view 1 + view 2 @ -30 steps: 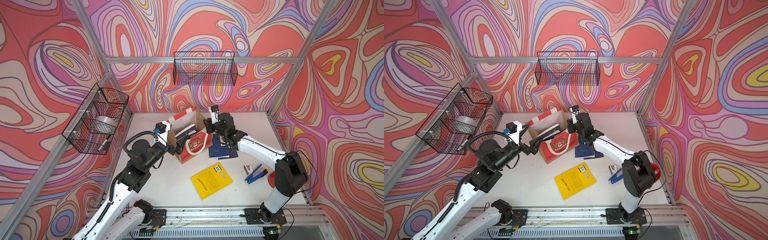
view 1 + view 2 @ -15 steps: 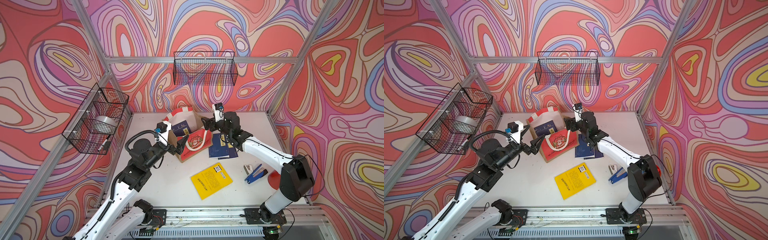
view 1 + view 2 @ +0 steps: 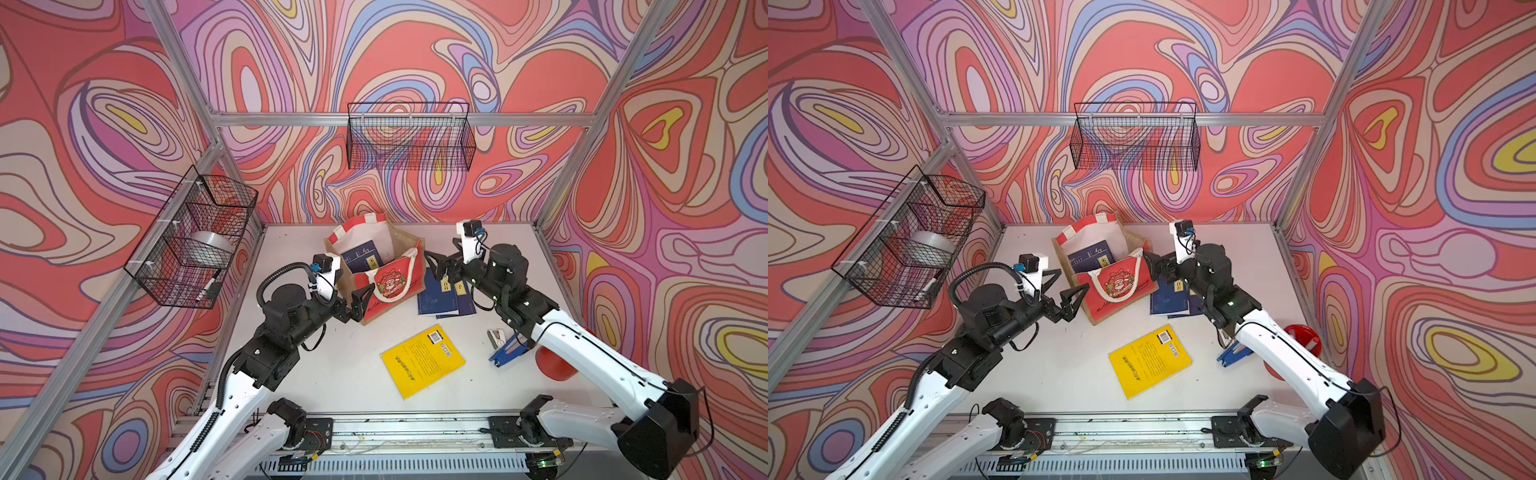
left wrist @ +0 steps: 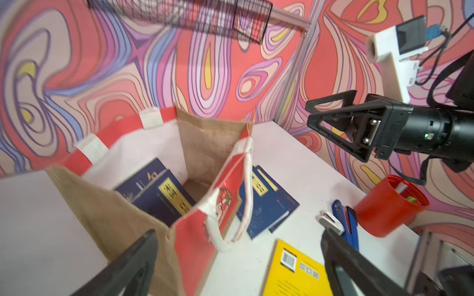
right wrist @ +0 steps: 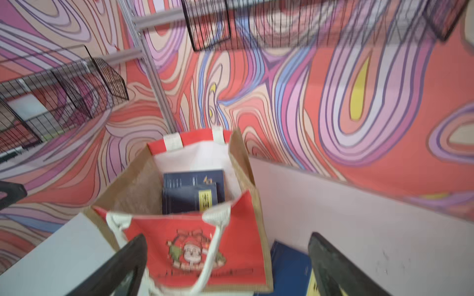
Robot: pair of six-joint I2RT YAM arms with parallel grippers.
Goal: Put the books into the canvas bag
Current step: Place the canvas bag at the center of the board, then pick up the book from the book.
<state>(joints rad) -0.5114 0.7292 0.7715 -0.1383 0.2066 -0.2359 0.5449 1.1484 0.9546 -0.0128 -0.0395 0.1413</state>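
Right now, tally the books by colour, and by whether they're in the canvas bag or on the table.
Bagged navy books, inside canvas bag: 2
Loose navy books, on table: 2
Yellow book, on table: 1
Total: 5

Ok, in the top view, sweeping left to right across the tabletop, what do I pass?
In a top view: left tool → canvas bag → navy books → stapler → red cup.

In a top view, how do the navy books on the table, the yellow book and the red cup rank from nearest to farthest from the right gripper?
1. Navy books on the table: just beneath the right gripper.
2. Yellow book: toward the table's front.
3. Red cup: farthest, beside the arm's white link.
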